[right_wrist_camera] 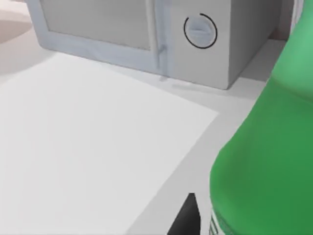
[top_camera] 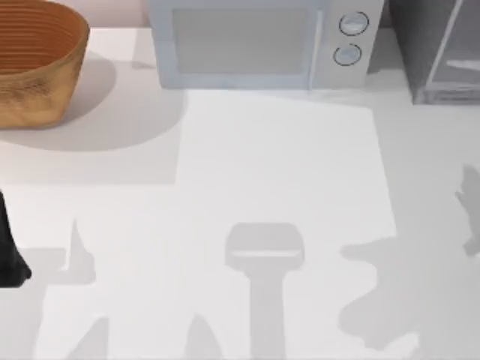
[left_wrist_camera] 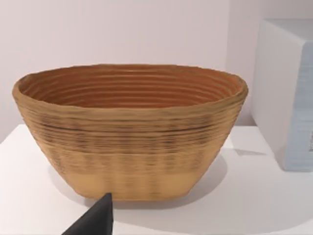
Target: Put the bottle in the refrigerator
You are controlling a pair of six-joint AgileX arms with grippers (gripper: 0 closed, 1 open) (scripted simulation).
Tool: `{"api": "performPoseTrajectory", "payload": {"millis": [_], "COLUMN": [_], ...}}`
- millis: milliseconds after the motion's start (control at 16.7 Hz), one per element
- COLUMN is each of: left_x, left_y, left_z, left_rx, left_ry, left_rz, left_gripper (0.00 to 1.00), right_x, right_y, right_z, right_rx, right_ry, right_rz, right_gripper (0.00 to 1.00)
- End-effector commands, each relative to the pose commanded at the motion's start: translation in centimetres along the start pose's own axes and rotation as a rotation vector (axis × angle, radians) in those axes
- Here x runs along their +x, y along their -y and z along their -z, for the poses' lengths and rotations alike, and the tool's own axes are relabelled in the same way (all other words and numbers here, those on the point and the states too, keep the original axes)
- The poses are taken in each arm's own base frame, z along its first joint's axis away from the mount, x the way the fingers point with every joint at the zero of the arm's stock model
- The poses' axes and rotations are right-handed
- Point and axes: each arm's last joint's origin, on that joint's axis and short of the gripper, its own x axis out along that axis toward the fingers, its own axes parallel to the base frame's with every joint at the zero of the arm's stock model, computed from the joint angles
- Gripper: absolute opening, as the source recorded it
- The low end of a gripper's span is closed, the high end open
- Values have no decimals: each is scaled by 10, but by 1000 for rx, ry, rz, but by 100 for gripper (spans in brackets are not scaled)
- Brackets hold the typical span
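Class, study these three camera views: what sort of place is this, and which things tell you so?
Probably a mock kitchen counter in a rendered simulation: a grey microwave with two dials, a dark refrigerator at the table's right, a woven basket at its left, and a green bottle.

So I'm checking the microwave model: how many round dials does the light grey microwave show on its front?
2. On the light grey boxy microwave, both sit right of its door in the top view: the upper round dial and the lower round dial directly beneath it.
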Motion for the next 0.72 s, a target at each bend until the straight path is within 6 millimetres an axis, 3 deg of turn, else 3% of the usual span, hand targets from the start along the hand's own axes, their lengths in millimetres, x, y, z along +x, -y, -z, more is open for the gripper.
{"api": "performPoseTrajectory", "payload": {"millis": [480, 720], "left_x": [0, 0], "left_y": [0, 0], "left_z": [0, 0], "left_rx": [0, 0], "left_ry": [0, 0], "left_rz": [0, 0], "left_gripper": [100, 100], "right_x": [-37, -65], "right_y": [-67, -99], "right_z": [-57, -52], "right_rx": [-217, -200], "right_ry": [207, 326], "right_rz": [257, 451], "right_gripper": [1, 1]}}
